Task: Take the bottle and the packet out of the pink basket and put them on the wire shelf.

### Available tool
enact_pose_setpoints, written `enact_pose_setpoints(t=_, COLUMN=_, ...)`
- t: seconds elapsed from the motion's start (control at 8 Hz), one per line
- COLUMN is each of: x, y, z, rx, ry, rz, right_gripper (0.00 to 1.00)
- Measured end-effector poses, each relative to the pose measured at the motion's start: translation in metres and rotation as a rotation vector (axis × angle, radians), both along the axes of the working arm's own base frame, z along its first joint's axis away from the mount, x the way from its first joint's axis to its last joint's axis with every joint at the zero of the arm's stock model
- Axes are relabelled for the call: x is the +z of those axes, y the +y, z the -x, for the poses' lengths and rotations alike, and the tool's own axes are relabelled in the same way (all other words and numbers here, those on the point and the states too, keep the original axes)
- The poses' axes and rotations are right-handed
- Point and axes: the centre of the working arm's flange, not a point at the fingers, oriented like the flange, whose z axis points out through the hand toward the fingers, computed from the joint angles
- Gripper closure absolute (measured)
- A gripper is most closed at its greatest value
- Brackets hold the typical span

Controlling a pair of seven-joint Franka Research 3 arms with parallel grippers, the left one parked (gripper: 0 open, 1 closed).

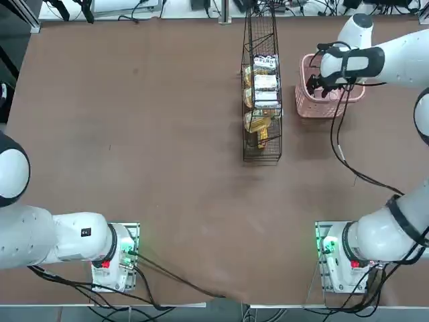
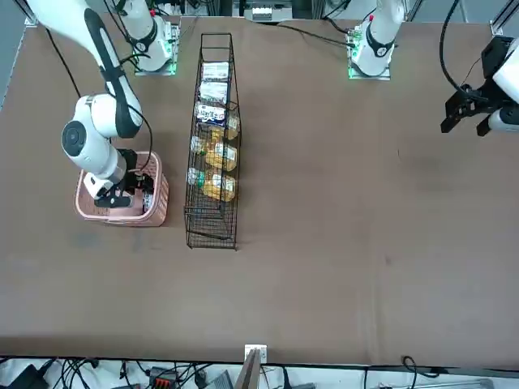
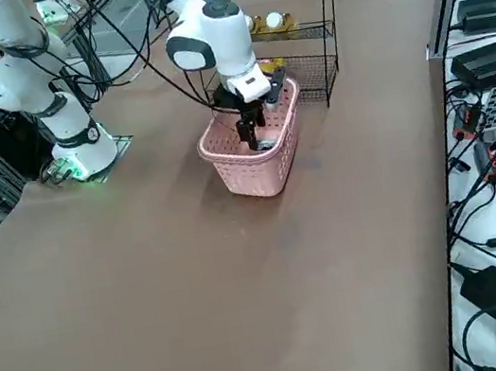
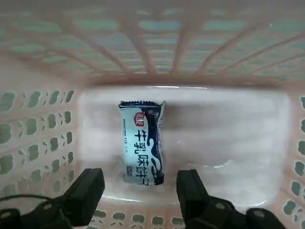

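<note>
Packet (image 4: 142,143) lies on the pink basket (image 4: 259,138)'s floor, near one long edge, with the right gripper (image 4: 139,188)'s jaws parted inside the basket, gripping nothing.

So the one thing I can actually read is on the small packet (image 4: 143,143) lying on the floor of the pink basket (image 3: 260,169). Big dark Chinese characters run in a single line along its pale face, and I make them out as 牛乳味饼干. There's a red logo (image 4: 139,119) with a white mark inside at the start of that line, but I can't tell what it says. The tinier print next to the characters is too small to read, sorry. Same deal with the labels on the packets (image 2: 215,113) in the wire shelf (image 1: 263,151) beside the basket.
</note>
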Motion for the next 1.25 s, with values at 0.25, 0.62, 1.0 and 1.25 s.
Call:
enact_pose_setpoints(t=0.25, x=-0.002, y=0.0, z=-0.002, rx=0.007, ry=0.0, rz=0.0, right_gripper=0.07)
enact_pose_setpoints(t=0.62, x=-0.008, y=0.0, z=-0.002, rx=0.008, ry=0.01, rz=0.0, right_gripper=0.07)
enact_pose_setpoints(t=1.0, x=-0.014, y=0.0, z=-0.002, rx=0.017, ry=0.018, rz=0.0, right_gripper=0.07)
enact_pose_setpoints(t=1.25, x=-0.02, y=0.0, z=-0.002, rx=0.026, ry=0.019, rz=0.0, right_gripper=0.07)
